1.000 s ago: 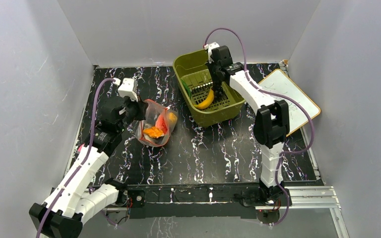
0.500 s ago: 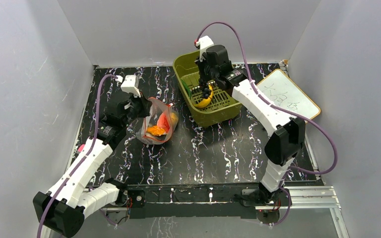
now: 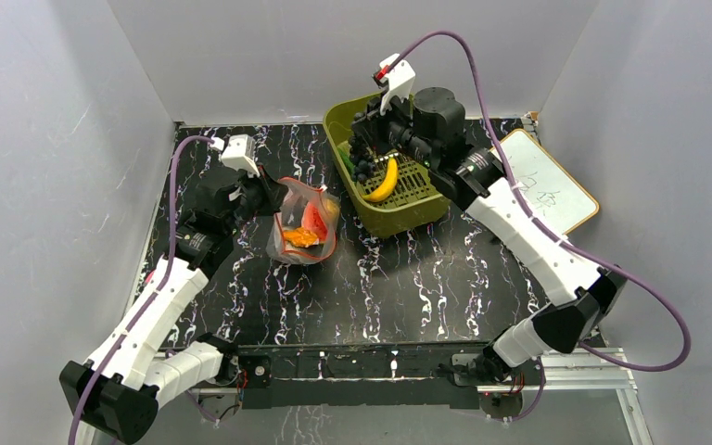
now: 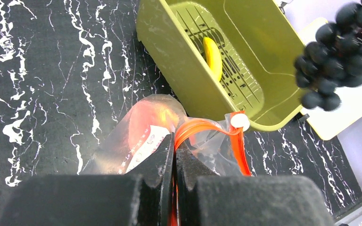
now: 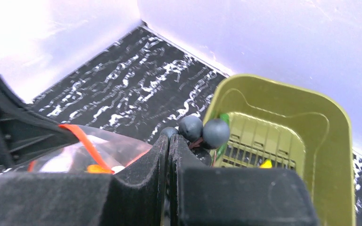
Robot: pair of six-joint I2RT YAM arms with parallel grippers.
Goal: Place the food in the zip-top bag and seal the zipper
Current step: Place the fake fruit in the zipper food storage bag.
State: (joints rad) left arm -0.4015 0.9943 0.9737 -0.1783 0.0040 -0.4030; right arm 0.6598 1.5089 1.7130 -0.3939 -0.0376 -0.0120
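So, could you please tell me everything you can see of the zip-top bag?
The zip-top bag is clear, crinkly plastic with a red-orange zipper along its mouth and a small white slider. It hangs over the black marbled table beside the basket, mouth open and unsealed. The left gripper is shut on the zipper edge, holding it up. Inside show a watermelon slice and orange pieces.
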